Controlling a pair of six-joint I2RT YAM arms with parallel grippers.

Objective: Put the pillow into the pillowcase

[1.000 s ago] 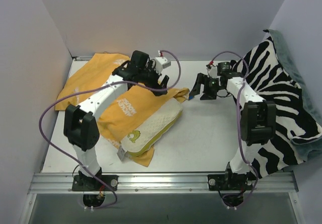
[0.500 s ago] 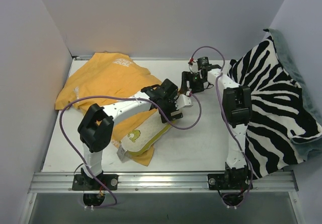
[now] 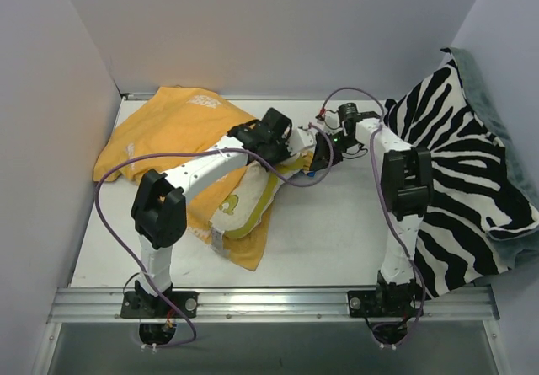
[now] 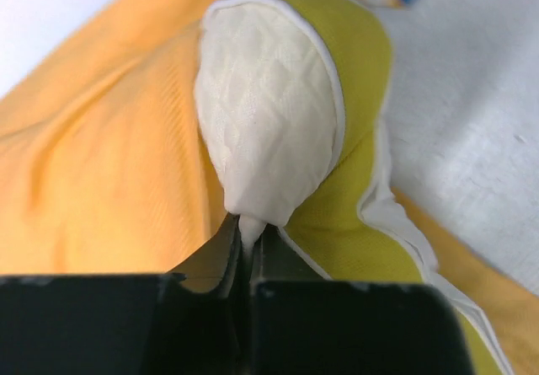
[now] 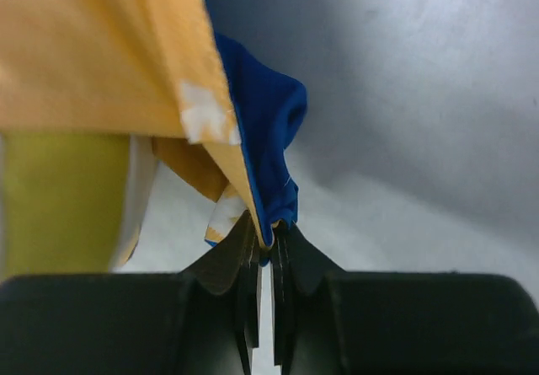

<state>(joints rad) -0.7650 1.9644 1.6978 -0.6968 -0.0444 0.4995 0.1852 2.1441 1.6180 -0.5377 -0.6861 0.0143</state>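
Left wrist: quilted pillow [image 4: 269,122], orange pillowcase [image 4: 101,164]

White print patches on the pillowcase [image 3: 168,131] beyond my left pincer [image 4: 247,226], too small and blurred, none I could read

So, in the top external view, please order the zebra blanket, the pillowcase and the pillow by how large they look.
1. zebra blanket: largest.
2. pillowcase: somewhat smaller, crumpled, partly behind the left arm.
3. pillow: clearly smallest, though the arm and pillowcase hide part of it.
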